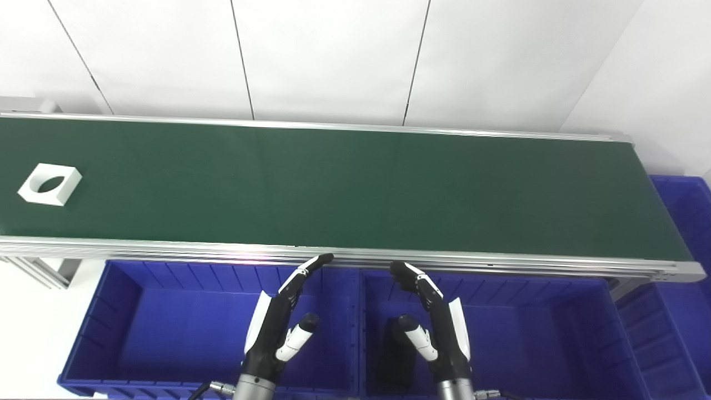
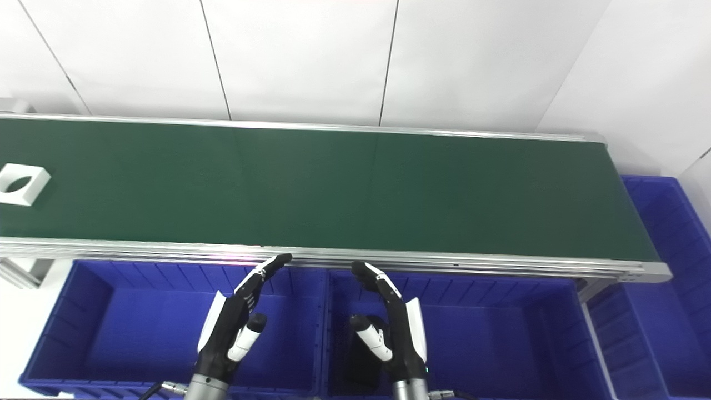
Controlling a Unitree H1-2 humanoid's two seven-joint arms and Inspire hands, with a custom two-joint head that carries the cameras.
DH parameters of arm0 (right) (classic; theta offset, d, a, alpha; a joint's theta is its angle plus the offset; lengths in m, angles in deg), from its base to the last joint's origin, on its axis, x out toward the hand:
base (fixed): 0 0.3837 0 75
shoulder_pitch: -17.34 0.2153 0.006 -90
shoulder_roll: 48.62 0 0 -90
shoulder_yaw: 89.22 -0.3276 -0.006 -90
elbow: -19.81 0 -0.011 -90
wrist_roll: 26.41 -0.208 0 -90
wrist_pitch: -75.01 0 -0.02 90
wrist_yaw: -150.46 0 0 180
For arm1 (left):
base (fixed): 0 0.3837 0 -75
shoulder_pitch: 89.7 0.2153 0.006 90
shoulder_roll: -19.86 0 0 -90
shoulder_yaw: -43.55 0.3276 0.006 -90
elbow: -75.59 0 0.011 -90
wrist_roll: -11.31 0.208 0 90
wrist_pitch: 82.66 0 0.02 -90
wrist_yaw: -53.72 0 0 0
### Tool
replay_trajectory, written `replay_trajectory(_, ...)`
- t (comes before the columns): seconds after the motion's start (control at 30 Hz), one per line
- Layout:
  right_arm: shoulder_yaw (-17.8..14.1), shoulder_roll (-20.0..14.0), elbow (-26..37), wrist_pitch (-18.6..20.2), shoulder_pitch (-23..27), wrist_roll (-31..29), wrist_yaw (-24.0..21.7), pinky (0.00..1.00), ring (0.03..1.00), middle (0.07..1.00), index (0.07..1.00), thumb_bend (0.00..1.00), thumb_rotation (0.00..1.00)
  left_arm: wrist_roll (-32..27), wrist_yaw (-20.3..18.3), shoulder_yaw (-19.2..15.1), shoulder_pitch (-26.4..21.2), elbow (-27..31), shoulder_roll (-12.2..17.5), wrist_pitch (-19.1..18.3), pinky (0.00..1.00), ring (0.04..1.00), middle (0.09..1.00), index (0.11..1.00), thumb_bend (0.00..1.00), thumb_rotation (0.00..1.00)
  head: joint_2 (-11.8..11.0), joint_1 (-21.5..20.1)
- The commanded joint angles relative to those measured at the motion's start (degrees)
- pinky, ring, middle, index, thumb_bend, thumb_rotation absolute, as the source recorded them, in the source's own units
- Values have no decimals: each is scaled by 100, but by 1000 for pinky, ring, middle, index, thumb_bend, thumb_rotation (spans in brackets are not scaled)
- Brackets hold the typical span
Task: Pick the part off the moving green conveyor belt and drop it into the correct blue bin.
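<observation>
A white square part [image 1: 50, 184] with a round hole lies on the green conveyor belt [image 1: 344, 189] at its far left end. Two blue bins sit below the belt's near rail: the left bin [image 1: 139, 333] and the right bin [image 1: 527, 339]. My left hand [image 1: 280, 322] hovers open over the left bin's right side, fingers pointing up toward the rail. Over the right bin's left side my right hand [image 1: 433, 322] is open too. Both hands hold nothing and are far right of the part.
A dark object [image 1: 395, 355] lies in the right bin beneath my right hand. A third blue bin [image 1: 686, 266] stands past the belt's right end. The aluminium rail [image 1: 355, 256] runs between the belt and the bins. A white panelled wall rises behind the belt.
</observation>
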Motion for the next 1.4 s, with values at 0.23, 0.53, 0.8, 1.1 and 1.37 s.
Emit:
replay_trajectory(0.23,17,30,69,-283,106,24,59,751,771,772,776,805,1000,37,35,15,-97,49,12,194,941,904,882,833,763,1000,-10,4)
replay_trajectory(0.53,-1,22,74,-283,99,-20,3,751,774,775,777,791,1000,92,103,50,-122,38,12,194,933,900,879,833,757,1000,-7,18)
replay_trajectory(0.8,-1,6,70,-283,106,8,27,743,767,770,770,792,1000,53,64,52,-113,42,3,194,943,905,881,836,761,1000,-11,20)
replay_trajectory(1.1,16,-9,67,-283,118,-2,27,744,768,771,774,784,1000,106,99,47,-112,35,0,194,936,903,882,836,777,1000,-14,27)
replay_trajectory(1.37,-11,8,49,-283,106,17,60,740,762,764,767,803,1000,92,112,45,-110,13,-11,194,931,901,880,835,775,1000,-12,21)
